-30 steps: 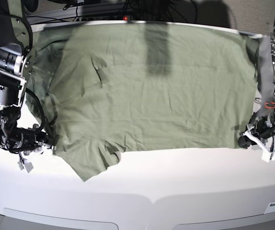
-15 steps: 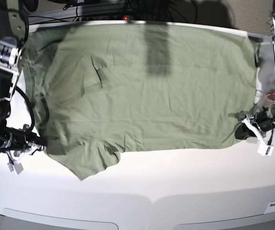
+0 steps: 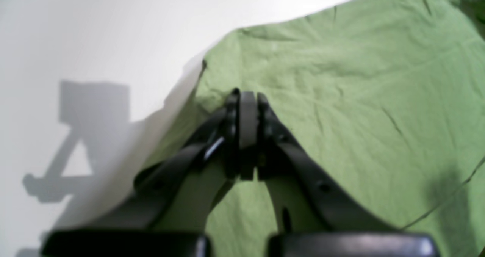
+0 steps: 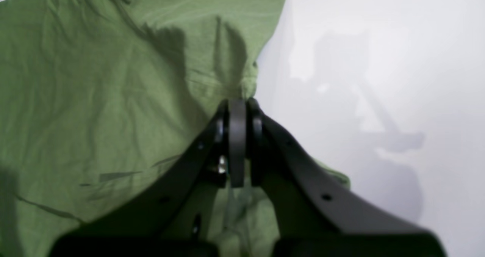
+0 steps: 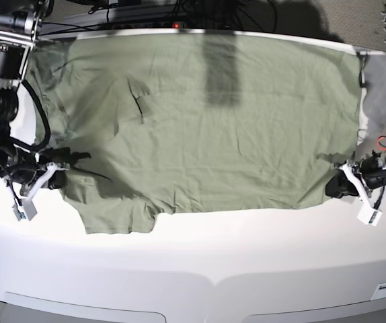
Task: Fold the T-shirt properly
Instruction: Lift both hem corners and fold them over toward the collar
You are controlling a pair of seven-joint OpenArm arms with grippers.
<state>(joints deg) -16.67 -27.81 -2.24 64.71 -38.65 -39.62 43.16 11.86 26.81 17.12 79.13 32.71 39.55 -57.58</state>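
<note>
The shirt (image 5: pixel 206 121) is green and lies spread out flat over most of the white tabletop (image 5: pixel 200 262). In the base view it fills the top and middle of the frame, from the far left almost to the far right. It has many small wrinkles. One sleeve (image 5: pixel 116 212) sticks out at the lower left, toward the near edge. A dark shadow stripe (image 5: pixel 221 67) falls on the cloth near the top middle.

The right pincer (image 5: pixel 57 176) is at the left side of the base view, at the shirt's edge just above that sleeve. In the right wrist view its fingers (image 4: pixel 237 135) are pressed tight together, and the green cloth (image 4: pixel 113 97) bunches up right at the tips. It is clenched on the shirt's edge.

The left pincer (image 5: pixel 337 185) is at the right side of the base view, at the shirt's lower right corner. In the left wrist view its fingers (image 3: pixel 246 132) are also squeezed together, with the cloth (image 3: pixel 341 97) lifted into a small peak around the tips. It is grasping the shirt there.

Gray shadows of the arms lie on the bare tabletop in both wrist views.
</note>
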